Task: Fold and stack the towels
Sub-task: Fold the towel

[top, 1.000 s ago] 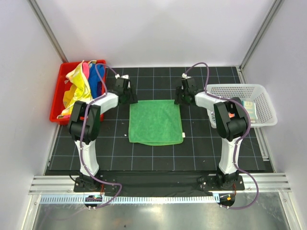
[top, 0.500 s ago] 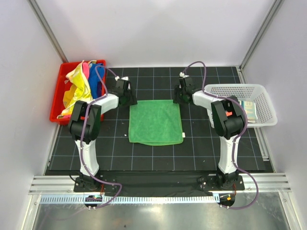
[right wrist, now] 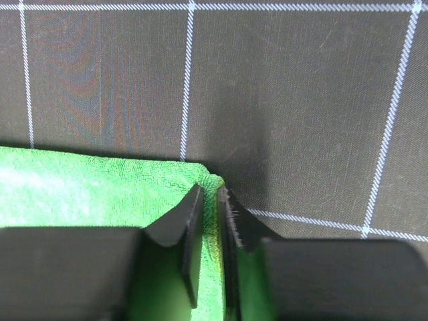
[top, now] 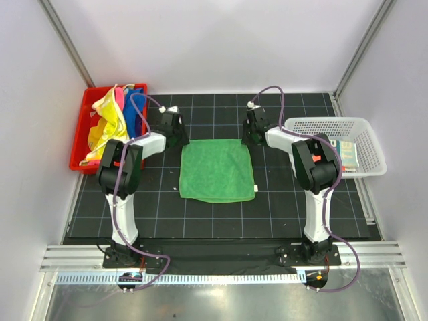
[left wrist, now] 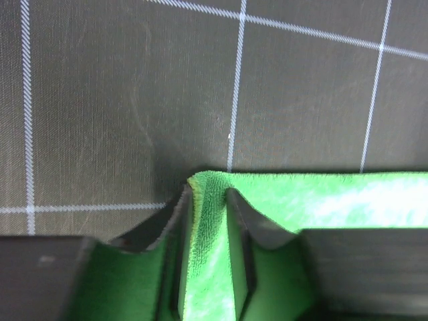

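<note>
Wrist views: left gripper [left wrist: 209, 192], right gripper [right wrist: 209, 190] pinch green towel [left wrist: 348, 200] corners; your thin R bite may slip on lift.

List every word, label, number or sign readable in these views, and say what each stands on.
No text can be read in any view.
Print on the folded printed cloth in the white mesh basket: too small to read.
White tag at the green towel edge: too small to read, possibly blank.
Wrist views: only green towel and gridded mat, no lettering.
</note>
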`<state>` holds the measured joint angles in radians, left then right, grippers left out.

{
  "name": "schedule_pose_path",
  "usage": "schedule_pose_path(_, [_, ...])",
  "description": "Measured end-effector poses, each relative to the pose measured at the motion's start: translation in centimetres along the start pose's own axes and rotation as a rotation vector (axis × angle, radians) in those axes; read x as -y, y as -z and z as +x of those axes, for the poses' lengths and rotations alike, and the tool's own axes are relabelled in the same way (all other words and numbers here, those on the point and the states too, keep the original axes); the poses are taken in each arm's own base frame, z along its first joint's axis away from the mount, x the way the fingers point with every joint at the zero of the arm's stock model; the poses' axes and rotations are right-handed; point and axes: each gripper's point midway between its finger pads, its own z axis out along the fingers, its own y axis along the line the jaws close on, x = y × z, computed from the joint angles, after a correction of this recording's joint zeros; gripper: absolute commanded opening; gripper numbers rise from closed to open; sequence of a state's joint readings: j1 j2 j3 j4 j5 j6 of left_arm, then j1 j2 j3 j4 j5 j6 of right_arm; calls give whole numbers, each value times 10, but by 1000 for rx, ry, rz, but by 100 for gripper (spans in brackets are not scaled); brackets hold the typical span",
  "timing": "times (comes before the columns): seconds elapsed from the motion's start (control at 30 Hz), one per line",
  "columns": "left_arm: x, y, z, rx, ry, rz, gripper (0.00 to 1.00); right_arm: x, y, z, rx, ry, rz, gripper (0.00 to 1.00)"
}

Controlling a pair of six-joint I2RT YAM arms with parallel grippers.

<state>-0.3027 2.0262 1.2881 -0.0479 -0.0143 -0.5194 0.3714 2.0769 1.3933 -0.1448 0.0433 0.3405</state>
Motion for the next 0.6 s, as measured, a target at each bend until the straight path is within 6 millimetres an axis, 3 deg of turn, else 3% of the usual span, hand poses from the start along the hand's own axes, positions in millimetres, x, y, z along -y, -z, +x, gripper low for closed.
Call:
schedule_pose_path(0.1, [0,-2,0,7,5,4,9,0,0,0,-1,-1,-1,12])
schedule_pose_path(0.2, [1,-2,0,10,5,7,0,-1,0,0,-1,0,-2,8])
schedule_pose_path(0.43, [5,-1,-1,12,5,26,0,-1,3,-1,2,13,-2,2])
schedule_pose_path(0.6, [5,17,0,32,5,41,0,-4,26,-13,41,21,-14,1])
